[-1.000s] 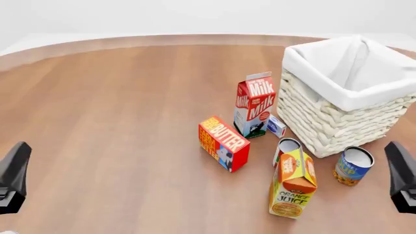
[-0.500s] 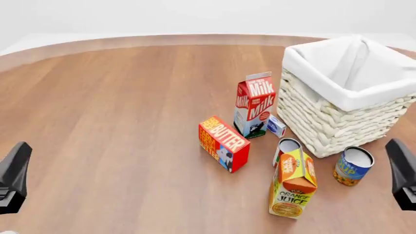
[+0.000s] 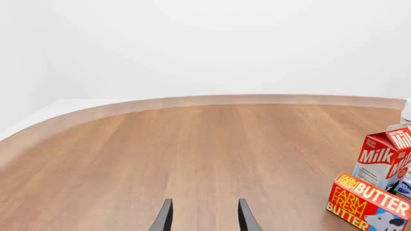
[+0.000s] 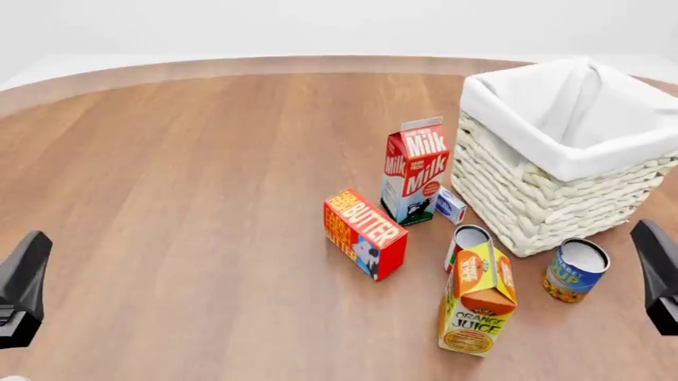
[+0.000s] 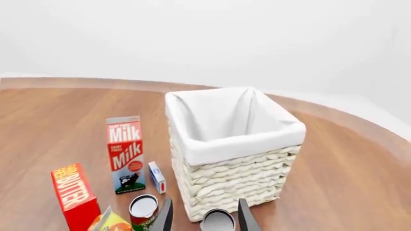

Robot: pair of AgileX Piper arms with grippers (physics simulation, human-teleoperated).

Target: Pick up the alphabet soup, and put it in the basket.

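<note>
The table [image 4: 190, 198] carries everything toward its right side, leaving the broad left half bare wood. The basket [image 4: 551, 182] stands upright near the far right edge, its white lining folded over the rim and its mouth open upward — well placed to take a can lowered in from above. Next in size, the milk carton [image 4: 415, 171] stands just left of the basket, and the juice carton [image 4: 477, 300] stands nearer the front edge, tall enough to screen what is behind it. The butter box [image 4: 364, 233] lies tilted toward the table's middle. The soup [image 4: 575, 270] stands upright on the table just in front of the basket's near corner, pale top up, apart from the wicker and with open table to its right, so a reach from that side looks unobstructed. A red can [image 4: 468, 240] sits between the juice carton and the basket, and a small blue box [image 4: 450, 205] rests by the milk carton. The right gripper [image 5: 203, 217] hangs above the front right edge, its fingers parted at a moderate gap with the soup's top showing between them in the wrist view — seemingly lined up for a descent. The left gripper [image 3: 203, 216] hovers over the bare left side, fingers likewise parted and holding nothing, probably idle because the soup lies on the other arm's side.
</note>
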